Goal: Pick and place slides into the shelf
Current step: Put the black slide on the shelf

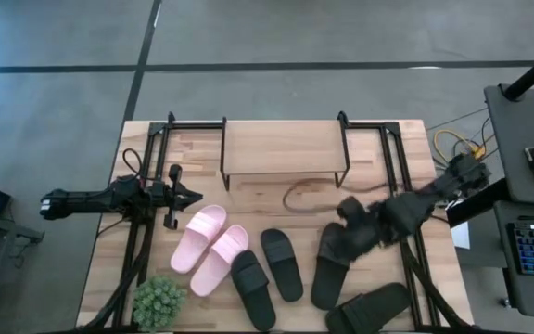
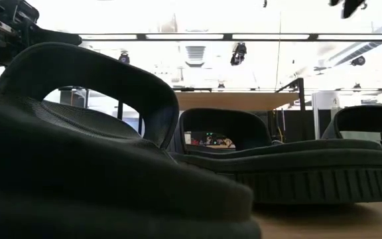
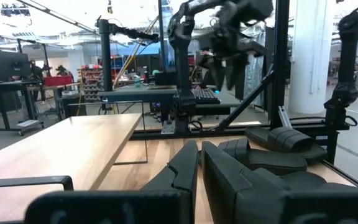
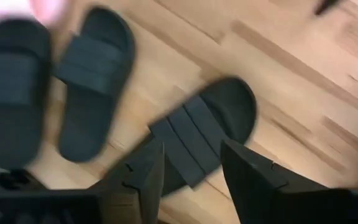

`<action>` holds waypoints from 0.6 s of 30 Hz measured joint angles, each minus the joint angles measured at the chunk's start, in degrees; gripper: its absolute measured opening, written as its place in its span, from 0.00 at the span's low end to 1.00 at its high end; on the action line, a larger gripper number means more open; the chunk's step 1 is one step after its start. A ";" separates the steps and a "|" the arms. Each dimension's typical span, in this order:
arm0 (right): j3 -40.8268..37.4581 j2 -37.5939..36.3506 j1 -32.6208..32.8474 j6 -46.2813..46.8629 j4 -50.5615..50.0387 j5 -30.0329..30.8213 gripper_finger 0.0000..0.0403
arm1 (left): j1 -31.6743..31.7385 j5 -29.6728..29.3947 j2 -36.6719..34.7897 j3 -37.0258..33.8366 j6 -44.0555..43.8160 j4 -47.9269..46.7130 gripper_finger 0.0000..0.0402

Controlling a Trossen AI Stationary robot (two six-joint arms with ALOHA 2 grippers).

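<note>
Right wrist view: the right end effector (image 4: 191, 168), fingers apart, is poised over a black slide (image 4: 201, 134), to be lowered and closed next.

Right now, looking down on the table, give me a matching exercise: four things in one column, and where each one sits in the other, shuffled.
Things:
1. pink slides
2. green plant
3. shelf
4. right hand

Places:
A. table's near left corner
B. far middle of the table
C. above a black slide, right of centre
D. beside the left hand

Pairs: 1-D, 2-A, 3-B, 4-C
</note>
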 joint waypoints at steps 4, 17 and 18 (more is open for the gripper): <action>3.81 6.65 5.24 5.05 -5.46 0.00 0.43 | 0.01 0.02 0.02 0.02 0.00 0.00 0.03; 10.53 27.89 9.65 -4.99 -8.16 -4.06 0.52 | 0.01 0.07 0.05 0.02 -0.01 -0.02 0.03; 11.25 28.86 9.65 -4.96 -8.94 -3.64 0.53 | 0.01 0.07 0.06 0.02 -0.01 -0.03 0.03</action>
